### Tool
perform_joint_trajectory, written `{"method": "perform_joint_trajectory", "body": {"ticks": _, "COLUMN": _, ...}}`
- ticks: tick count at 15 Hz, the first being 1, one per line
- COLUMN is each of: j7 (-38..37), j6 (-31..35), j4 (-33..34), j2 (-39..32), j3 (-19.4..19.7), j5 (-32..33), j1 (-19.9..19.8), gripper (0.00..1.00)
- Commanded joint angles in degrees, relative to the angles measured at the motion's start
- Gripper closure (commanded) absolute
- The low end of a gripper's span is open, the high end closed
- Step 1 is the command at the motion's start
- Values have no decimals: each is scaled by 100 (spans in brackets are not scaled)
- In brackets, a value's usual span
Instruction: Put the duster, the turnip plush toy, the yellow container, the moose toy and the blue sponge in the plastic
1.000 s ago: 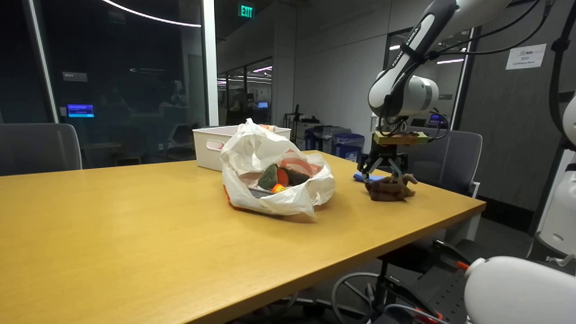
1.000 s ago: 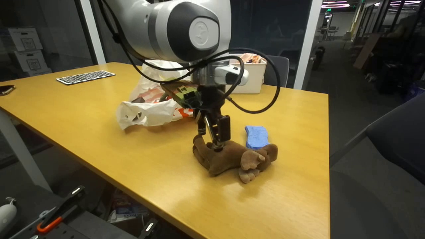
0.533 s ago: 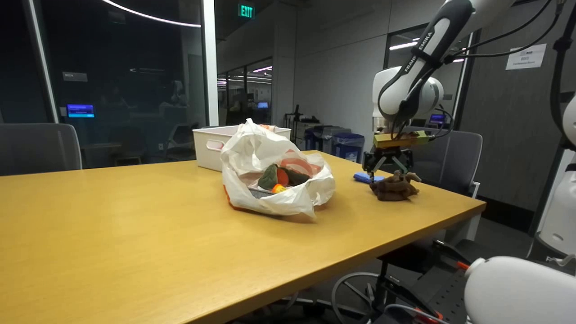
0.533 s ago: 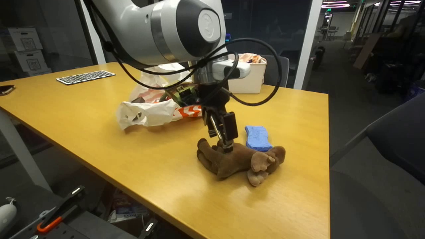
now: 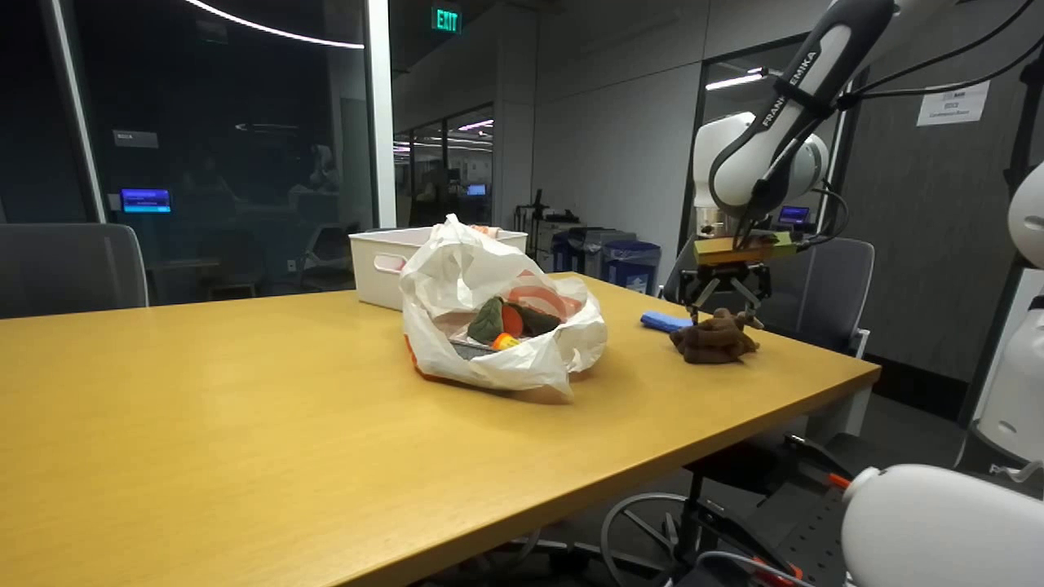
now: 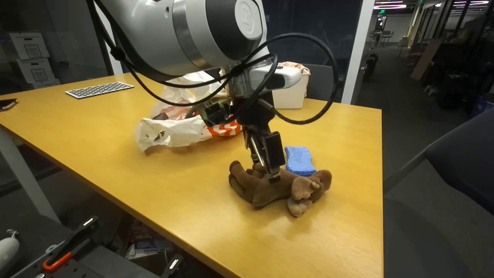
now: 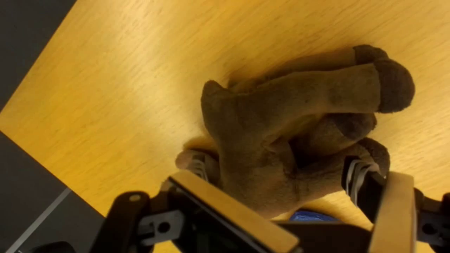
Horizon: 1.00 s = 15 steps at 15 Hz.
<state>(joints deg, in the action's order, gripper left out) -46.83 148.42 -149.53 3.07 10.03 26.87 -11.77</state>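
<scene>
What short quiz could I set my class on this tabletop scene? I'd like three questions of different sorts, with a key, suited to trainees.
1. True or false: the blue sponge lies on the table, outside the white plastic bag.

2. Multiple choice: which thing lies directly below the gripper?
A) the keyboard
B) the moose toy
C) the white box

3. Fill in the missing word: the gripper's jaws stand ____.

Key: 1. True. 2. B. 3. Open.
</scene>
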Motion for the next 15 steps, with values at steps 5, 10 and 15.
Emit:
{"method": "perform_joint_trajectory", "body": {"ticks": 5, "j7": -338, "j6": 407, "j4": 180, "j2": -559, "j3": 93, "j5": 355, "j1": 29, "gripper": 51}}
{"method": "perform_joint_trajectory", "body": {"ticks": 10, "j7": -455, "j6": 414, "j4": 178, "j2": -421, "j3": 101, "j5": 530, "j1": 96, "gripper": 84}}
{"method": "perform_joint_trajectory", "body": {"ticks": 15, "j7": -846, "j6": 298, "j4": 35, "j2": 416, "j3": -4, "j5": 1153, "j1": 148, "gripper": 86}}
